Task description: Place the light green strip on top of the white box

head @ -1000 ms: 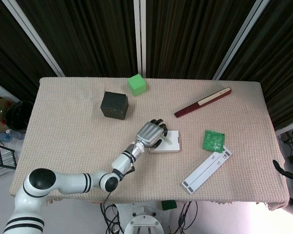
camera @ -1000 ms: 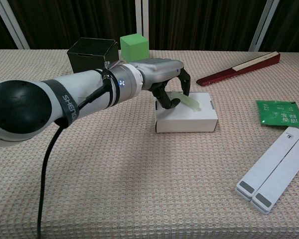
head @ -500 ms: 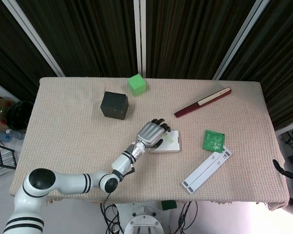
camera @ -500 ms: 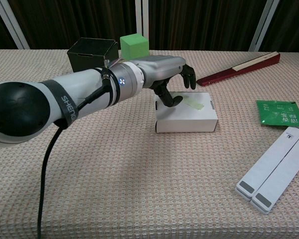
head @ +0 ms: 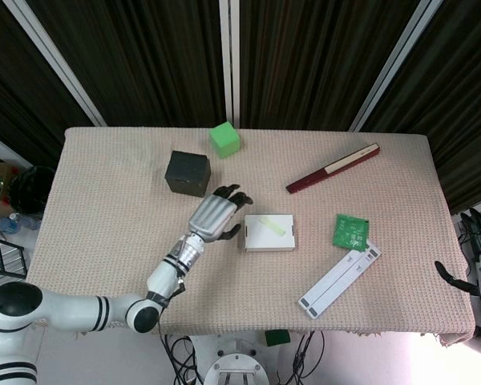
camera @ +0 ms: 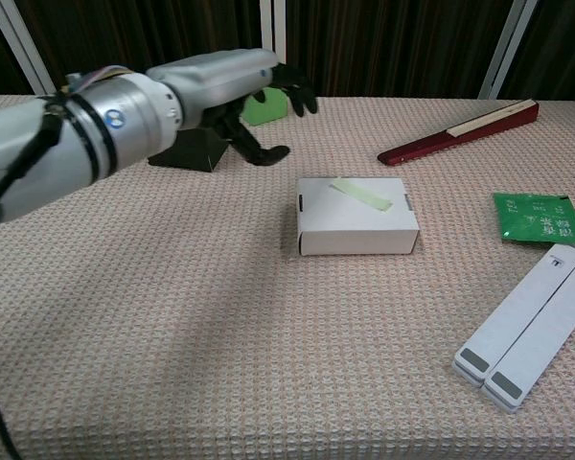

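The light green strip (head: 273, 226) (camera: 362, 195) lies flat and slanted on the top of the white box (head: 268, 241) (camera: 359, 235), near its back right part. My left hand (head: 216, 215) (camera: 240, 91) hovers to the left of the box, apart from it, fingers spread and holding nothing. In the head view my right hand (head: 479, 269) shows at the far right edge, off the table, with its thumb held away from the fingers and nothing in it.
A black box (head: 187, 172) (camera: 196, 151) and a green cube (head: 224, 138) (camera: 264, 108) stand behind my left hand. A dark red folded fan (head: 333, 168) (camera: 460, 131), a green packet (head: 351, 232) (camera: 540, 217) and a white folded stand (head: 339, 280) (camera: 527, 326) lie to the right.
My left hand let go of the strip, which now rests on the box. The hand opened, rose and drew back to the left toward the black box.
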